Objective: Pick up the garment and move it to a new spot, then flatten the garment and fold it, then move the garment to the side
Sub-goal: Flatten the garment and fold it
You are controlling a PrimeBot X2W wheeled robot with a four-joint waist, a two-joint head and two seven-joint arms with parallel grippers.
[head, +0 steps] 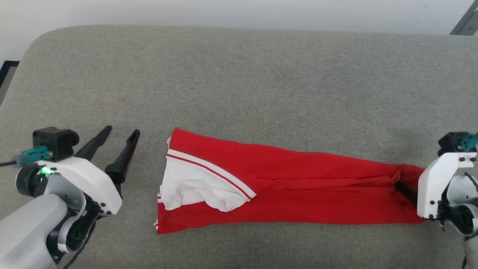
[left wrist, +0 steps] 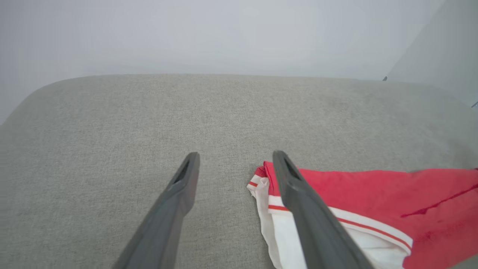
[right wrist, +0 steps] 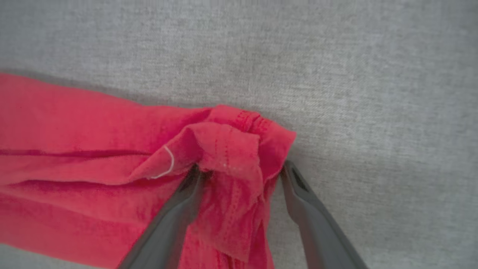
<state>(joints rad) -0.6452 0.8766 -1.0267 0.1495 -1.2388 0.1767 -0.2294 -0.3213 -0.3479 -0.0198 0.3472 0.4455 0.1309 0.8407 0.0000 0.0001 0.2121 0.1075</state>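
Observation:
The garment (head: 298, 186) lies folded into a long red strip across the grey cushion, a white sleeve (head: 194, 186) with red-and-white stripes on top at its left end. The lettering is hidden. My left gripper (head: 122, 131) hovers open just left of that end; in the left wrist view the garment (left wrist: 373, 194) lies under and right of the gripper's (left wrist: 233, 157) right finger. My right gripper (head: 407, 190) is at the strip's right end. In the right wrist view its fingers stand apart, open, on either side of the garment's (right wrist: 74, 130) bunched hem (right wrist: 239, 149).
The grey fabric cushion (head: 239, 82) stretches wide behind and around the strip, its rounded back edge meeting a pale wall (head: 224, 11). A dark object (head: 7, 69) sits off the cushion's far left edge.

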